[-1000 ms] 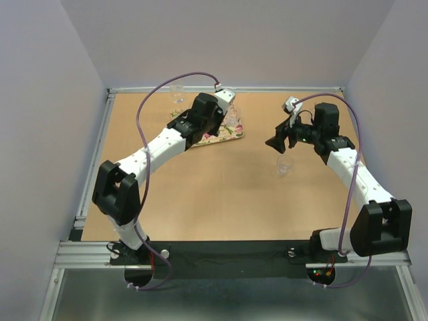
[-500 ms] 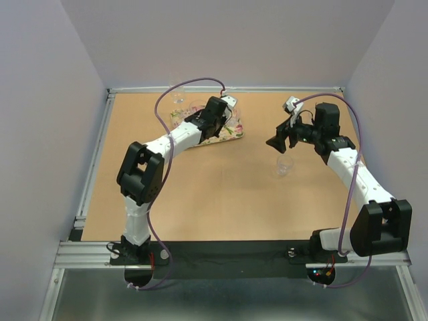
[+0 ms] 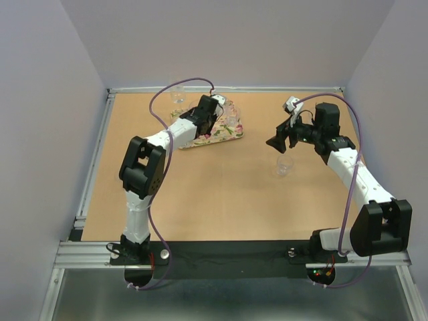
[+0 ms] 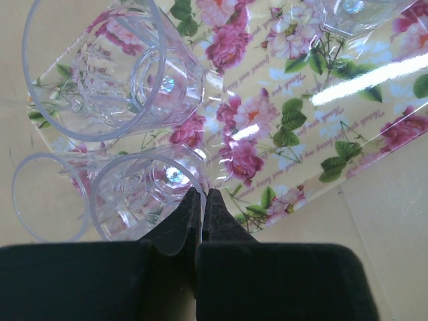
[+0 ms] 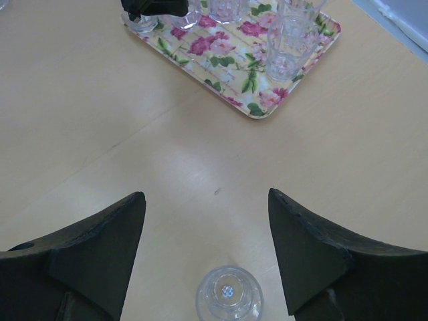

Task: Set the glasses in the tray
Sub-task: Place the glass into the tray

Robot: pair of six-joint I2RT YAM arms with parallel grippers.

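The floral tray [image 3: 224, 136] lies at the back middle of the table with several clear glasses on it. My left gripper [image 3: 195, 124] is over its left end, shut on the rim of a glass [image 4: 144, 194], fingers [image 4: 221, 214] pinching the glass wall. Another glass [image 4: 107, 67] stands just beyond it on the tray [image 4: 321, 120]. My right gripper [image 3: 277, 142] is open and empty, hovering above a lone glass [image 3: 284, 166] on the table. In the right wrist view that glass [image 5: 229, 294] stands below and between the spread fingers, with the tray [image 5: 227, 63] beyond.
One more glass [image 3: 177, 95] stands on the table behind the tray, near the back rail. A tall glass [image 5: 287, 40] stands at the tray's right end. A further glass rim [image 4: 47, 194] shows left of the held one.
My left arm has lowered its gripper and shifted it slightly left over the tray. The right arm and the lone glass have not moved.
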